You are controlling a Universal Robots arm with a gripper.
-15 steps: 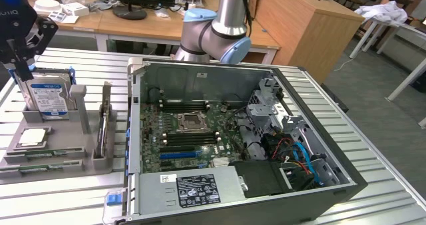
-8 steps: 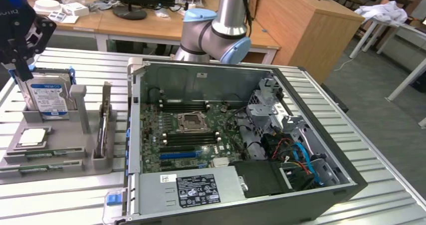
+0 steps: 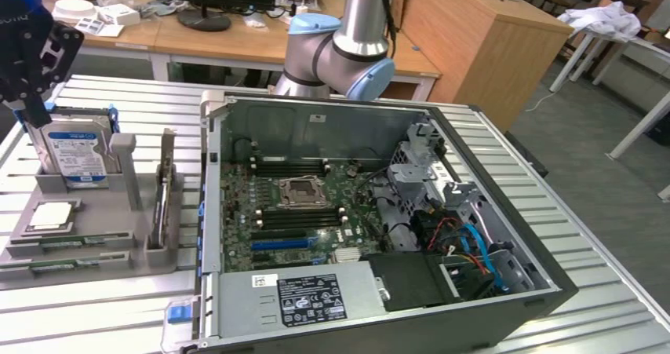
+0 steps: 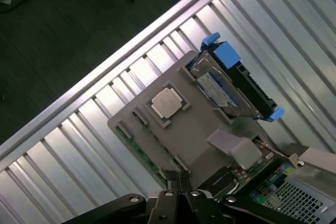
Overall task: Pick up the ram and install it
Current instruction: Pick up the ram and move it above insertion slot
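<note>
So the gripper [image 3: 34, 112] [image 4: 178, 178] is clenched with nothing in it, fingertips pressed together. The ram [image 3: 65, 243] [image 4: 140, 153] sits below it, well apart, standing on its long edge in a groove along the edge of the gray holder [image 3: 118, 213] [image 4: 197, 132]. It looks like a second green stick stands right next to it.

What I'd worry about:
- With the tips pinched like this, going down would poke the stick instead of straddling it. It's thin and seated in a groove, so an off-centre pinch could tip it or jam it.
- The hard drive [image 3: 74, 154] [image 4: 231, 85] stands upright off to one side of the gripper, with the CPU chip [image 3: 52, 217] [image 4: 167, 102] between it and the ram. A sloppy descent could clip either.
- The memory slots [image 3: 293, 166] are way over inside the PC case [image 3: 209, 173], on the far side of its wall from the gripper, so carrying low risks hitting that wall.

Pose: the arm [image 3: 340, 48] stands behind the case and reaches over toward the holder, with the gripper held high and pointing down. The holder looks to sit at an angle to the fingers.
</note>
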